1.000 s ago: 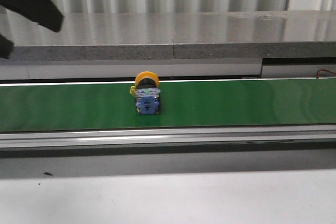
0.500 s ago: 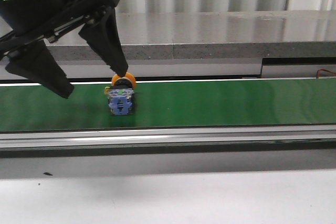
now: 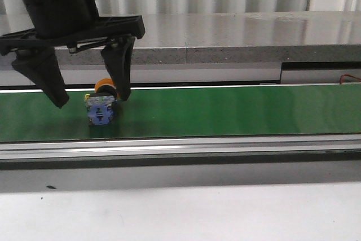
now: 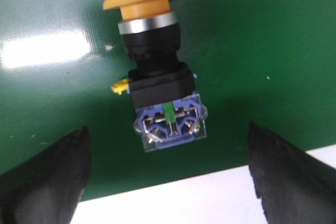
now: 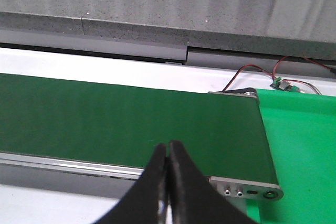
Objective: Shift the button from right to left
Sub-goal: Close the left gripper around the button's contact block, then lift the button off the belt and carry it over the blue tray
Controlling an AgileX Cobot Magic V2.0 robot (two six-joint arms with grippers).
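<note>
Nearest me runs the pale tabletop [image 3: 180, 213]. Beyond it, on the green conveyor belt [image 3: 237, 111], the button [image 3: 101, 108] lies between the spread fingers of the left claw [image 3: 90, 101], ungripped. The right claw [image 5: 167, 153] hangs pinched closed, holding nothing.

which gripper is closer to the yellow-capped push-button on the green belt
Left. The left gripper straddles the yellow-capped push-button, jaws open; the right gripper sits shut, the button outside its view.
</note>
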